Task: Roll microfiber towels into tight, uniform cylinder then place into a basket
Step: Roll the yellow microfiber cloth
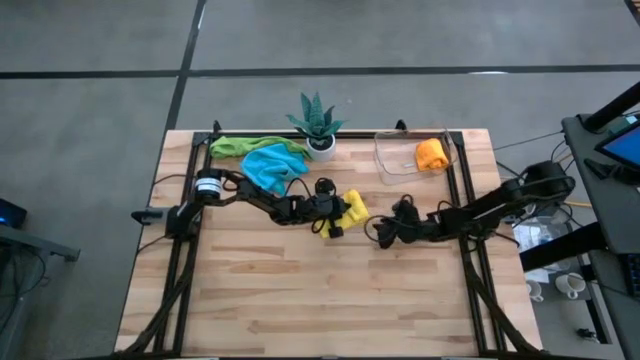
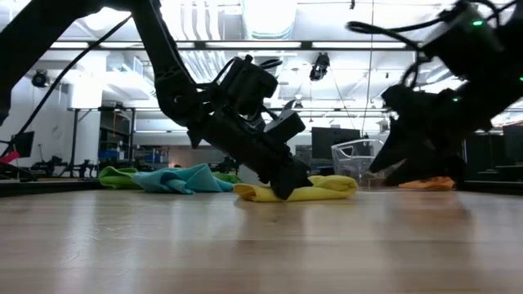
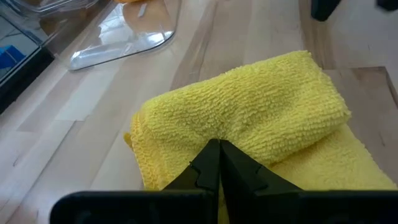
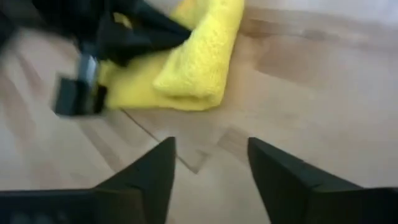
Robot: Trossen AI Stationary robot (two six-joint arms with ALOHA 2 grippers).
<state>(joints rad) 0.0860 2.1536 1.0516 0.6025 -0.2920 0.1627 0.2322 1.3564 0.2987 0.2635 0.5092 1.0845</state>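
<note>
While the yellow towel (image 1: 349,211) lies half rolled at the middle of the table (image 1: 300,310), we judge the step in hand to be finishing its roll. Taking that towel as our landmark and going from the near side outward: on it sits the left gripper (image 3: 219,163), fingers pressed together, their tips bearing down on the thick rolled part where it meets the flat tail of cloth. Just beside the towel, clear of it, hangs the right gripper (image 4: 211,163) with its fingers spread and nothing between them, the bare wood showing in the gap.

To do this well, we think the left tips should keep the roll pinned so it cannot spring loose, while the right fingers come in low at the roll's open end and tuck the loose tail under evenly. An uneven tuck would likely leave a cone, not a cylinder.

Beyond the towel, towards the far edge, stands the basket (image 1: 392,160), see-through, with an orange towel (image 1: 431,154) already inside. Farther still on the other side lie a light blue towel (image 1: 268,166) and a green towel (image 1: 235,146), unrolled, beside a potted plant (image 1: 318,122).
</note>
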